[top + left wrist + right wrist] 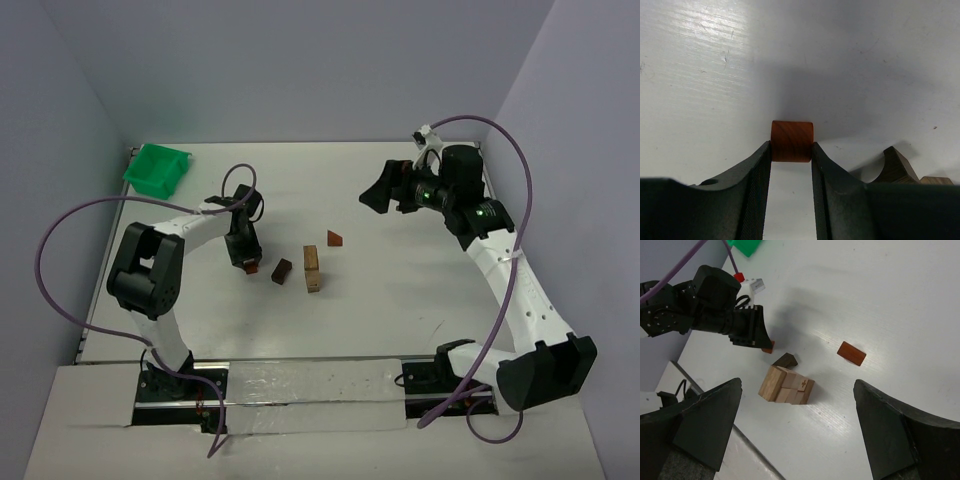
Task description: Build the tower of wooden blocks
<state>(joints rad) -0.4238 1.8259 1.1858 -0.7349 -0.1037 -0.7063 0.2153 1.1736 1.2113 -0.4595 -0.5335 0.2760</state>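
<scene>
A small green plastic bin (157, 168) sits at the far left corner of the white tabletop (400, 310).

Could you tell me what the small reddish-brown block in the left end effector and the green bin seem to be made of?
The small reddish-brown block, gripped by the left end effector, looks like smooth stained wood: faint darker grain streaks cross its face. The green bin looks like moulded plastic, uniformly bright with thin walls, though too small to be sure.
</scene>
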